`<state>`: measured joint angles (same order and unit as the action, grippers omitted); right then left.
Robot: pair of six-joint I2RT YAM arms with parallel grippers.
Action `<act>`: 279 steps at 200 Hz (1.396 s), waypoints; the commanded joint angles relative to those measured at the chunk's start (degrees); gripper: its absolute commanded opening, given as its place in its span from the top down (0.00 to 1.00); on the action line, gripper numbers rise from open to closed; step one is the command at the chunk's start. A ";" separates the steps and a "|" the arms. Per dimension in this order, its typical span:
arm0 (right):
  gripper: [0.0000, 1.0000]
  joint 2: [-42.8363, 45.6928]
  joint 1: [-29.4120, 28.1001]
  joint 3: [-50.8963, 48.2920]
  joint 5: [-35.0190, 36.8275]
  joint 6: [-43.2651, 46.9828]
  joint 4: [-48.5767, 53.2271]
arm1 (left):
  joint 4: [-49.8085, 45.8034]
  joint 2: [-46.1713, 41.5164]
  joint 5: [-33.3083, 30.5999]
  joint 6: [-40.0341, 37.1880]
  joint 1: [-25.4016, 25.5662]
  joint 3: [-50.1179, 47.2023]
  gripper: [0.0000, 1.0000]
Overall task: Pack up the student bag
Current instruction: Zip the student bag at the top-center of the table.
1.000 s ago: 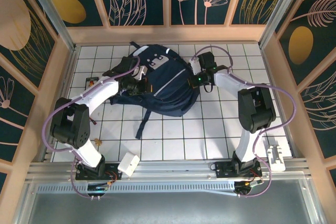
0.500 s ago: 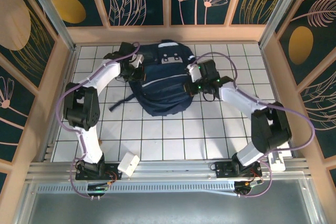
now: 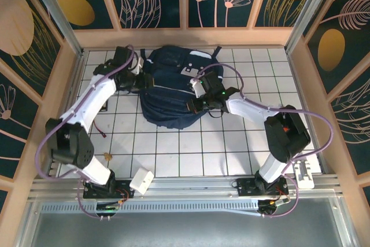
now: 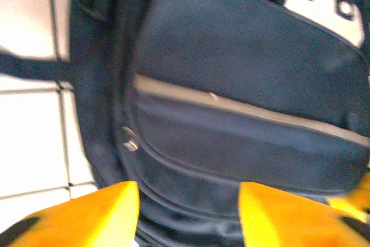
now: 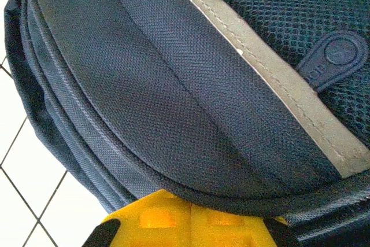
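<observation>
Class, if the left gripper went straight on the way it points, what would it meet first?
Most likely the student bag: its navy fabric lies straight ahead of the left gripper, though the depth is unclear.

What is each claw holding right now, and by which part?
The right claw is shut on the student bag, pinching the corded seam at its edge. The left claw is open, holding nothing.

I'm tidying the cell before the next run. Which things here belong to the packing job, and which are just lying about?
Job: student bag; left gripper; right gripper.
Lying about: white block on the near rail; white piece at the rail's right end; small brown scrap on the table.
</observation>
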<state>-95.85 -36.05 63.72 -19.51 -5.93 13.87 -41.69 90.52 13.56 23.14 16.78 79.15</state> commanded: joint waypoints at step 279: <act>1.00 -7.13 -10.18 9.84 18.07 7.13 7.93 | 22.37 -3.15 -11.28 31.13 1.95 -27.56 1.00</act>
<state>-102.59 -49.67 72.05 -7.05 -5.13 15.29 -16.21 88.38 7.20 60.58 21.87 56.23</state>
